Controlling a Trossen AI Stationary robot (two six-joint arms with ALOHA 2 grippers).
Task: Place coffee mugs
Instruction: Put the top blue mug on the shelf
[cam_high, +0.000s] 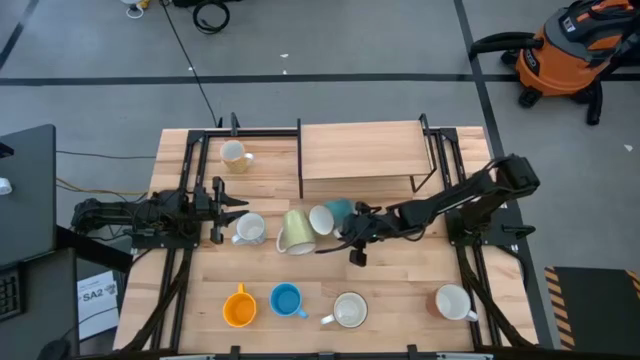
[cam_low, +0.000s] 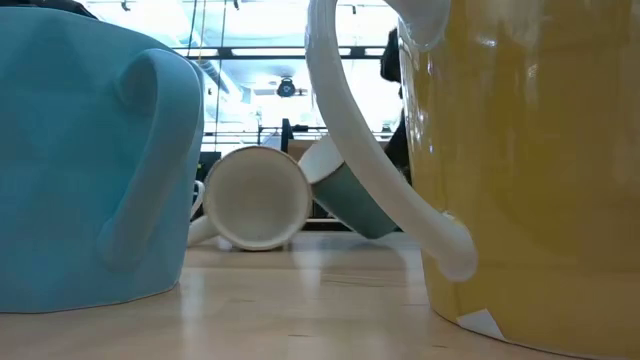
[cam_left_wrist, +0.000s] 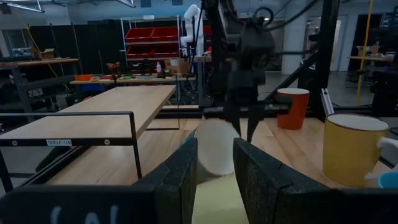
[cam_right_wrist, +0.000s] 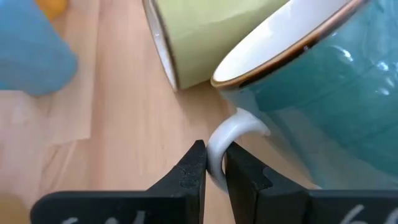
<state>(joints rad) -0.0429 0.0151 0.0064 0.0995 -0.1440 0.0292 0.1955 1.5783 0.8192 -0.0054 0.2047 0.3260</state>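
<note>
Mugs (cam_high: 287, 301) on table: eight
White mug: one, mid-left
Yellow mugs (cam_high: 248, 229): two, at upper left, bottom centre
Pale green mug (cam_high: 295, 232): one, centre
Teal mug (cam_high: 332, 214): one, centre
Orange mug (cam_high: 238, 307): one, lower left
Blue mug (cam_high: 287, 301): one, lower left
Reddish mug (cam_high: 455, 302), white inside: one, lower right
Dark arms (cam_high: 455, 198): two, left and right
Wooden shelf (cam_high: 360, 150): one, top centre
Orange vacuum (cam_high: 565, 55): one, upper right, on floor

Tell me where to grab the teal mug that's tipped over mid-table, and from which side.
Take the teal mug by its white handle. The mug lies tilted with its mouth toward the pale green mug, and the handle loop sticks out free above the wood. Come from the right arm's side, as the right gripper does: its fingers are still part open at the loop's outer curve.
</note>
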